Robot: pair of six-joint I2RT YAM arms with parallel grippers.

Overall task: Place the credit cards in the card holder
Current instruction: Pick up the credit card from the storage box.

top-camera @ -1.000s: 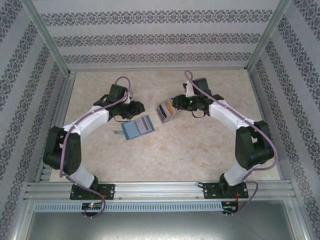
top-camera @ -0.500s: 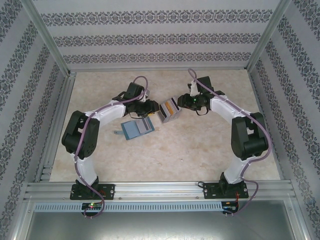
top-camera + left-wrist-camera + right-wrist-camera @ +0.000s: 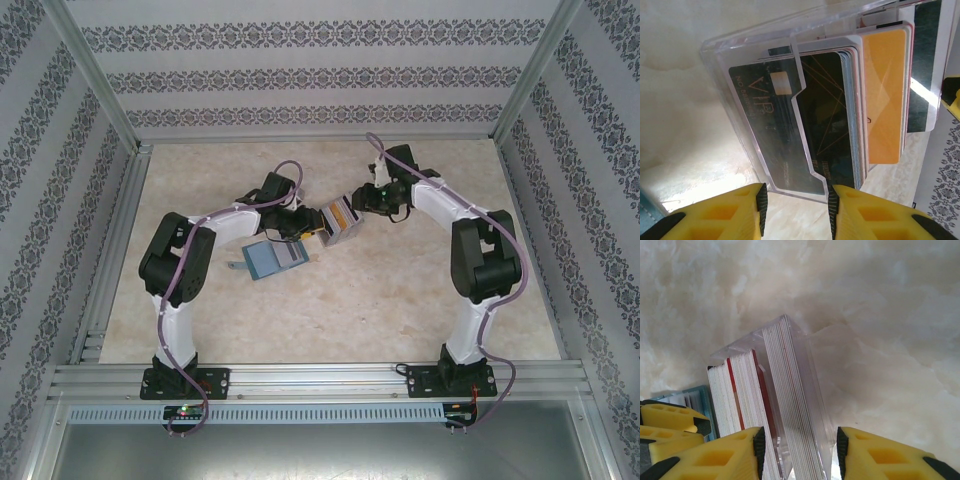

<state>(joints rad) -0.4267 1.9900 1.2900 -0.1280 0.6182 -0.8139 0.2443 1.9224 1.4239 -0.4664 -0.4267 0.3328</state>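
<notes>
The credit cards [image 3: 840, 115] all stand on edge inside the clear tray [image 3: 338, 219], packed in rows. A dark VIP card [image 3: 765, 120] sits against the tray's front wall, a black one with gold lines is behind it, and an orange card [image 3: 885, 95] is further back. From over the right wrist you see their white edges, with a red one among them.

The card holder [image 3: 272, 258] lies open on the counter [image 3: 400, 300] just beside the tray, off its left end and a little nearer the arm bases. Its greyish sleeves face up and its strap tab points away from the tray.

The left hand [image 3: 305, 226] is at the tray's left end. Its yellow fingers [image 3: 725, 215] are spread, the tray's edge is right at the tips, and nothing is pinched.

The right hand [image 3: 358, 204] is at the tray's other end. Its fingers [image 3: 885, 455] sit either side of the tray wall and card stack, very close. I can't tell whether they press it or merely straddle it.
</notes>
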